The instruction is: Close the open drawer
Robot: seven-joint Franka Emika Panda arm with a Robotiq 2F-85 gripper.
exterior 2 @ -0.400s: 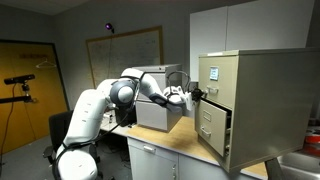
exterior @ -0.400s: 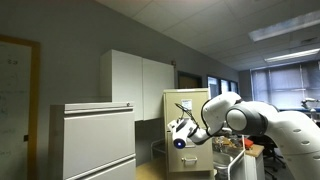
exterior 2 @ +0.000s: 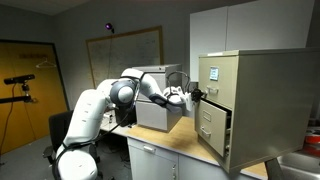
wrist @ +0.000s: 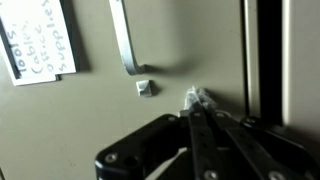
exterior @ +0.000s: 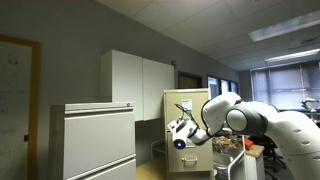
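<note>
The tall narrow beige-yellow filing cabinet (exterior 2: 245,105) stands on the desk. Its lower drawer (exterior 2: 212,78) sticks out slightly from the cabinet front. In the wrist view the drawer front (wrist: 90,110) fills the frame, with a curved metal handle (wrist: 124,40) and a handwritten label (wrist: 38,40) at top left. My gripper (wrist: 196,97) is shut, fingers pressed together, with the tips touching the drawer front just right of a small square latch (wrist: 146,88). In both exterior views the gripper (exterior 2: 191,96) (exterior: 190,127) sits against the cabinet front.
A wider light-grey cabinet (exterior: 92,140) stands in the foreground of an exterior view. White wall cupboards (exterior: 140,85) hang behind. A wooden desk top (exterior 2: 180,150) carries the filing cabinet. A tripod (exterior 2: 22,85) and a yellow door (exterior 2: 30,90) are far off.
</note>
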